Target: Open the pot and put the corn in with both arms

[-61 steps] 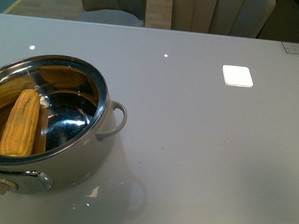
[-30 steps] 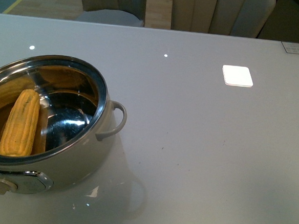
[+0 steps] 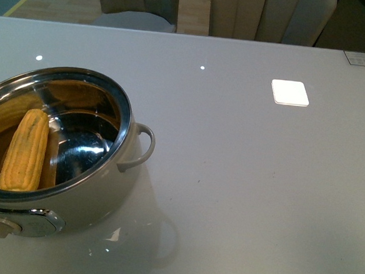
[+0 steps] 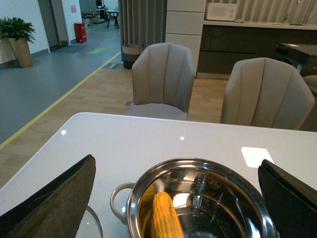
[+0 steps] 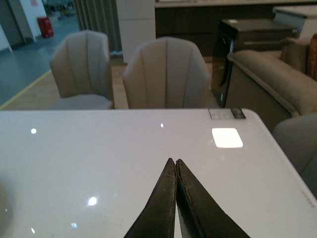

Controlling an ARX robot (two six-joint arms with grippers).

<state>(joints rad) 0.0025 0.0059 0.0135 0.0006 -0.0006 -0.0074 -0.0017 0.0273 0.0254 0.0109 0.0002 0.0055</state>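
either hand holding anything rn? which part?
Nothing held. Left hand is open above the pot; the corn lies loose inside. Right hand is shut on nothing, over the bare table.

The pot (image 3: 71, 211) is cut off by the left edge of the front view, losing part of its rim, and by the bottom edge of the left wrist view. There the corn (image 4: 165, 223) loses its lower end, and a curved glass edge (image 4: 96, 225) at lower left is too cropped to identify.
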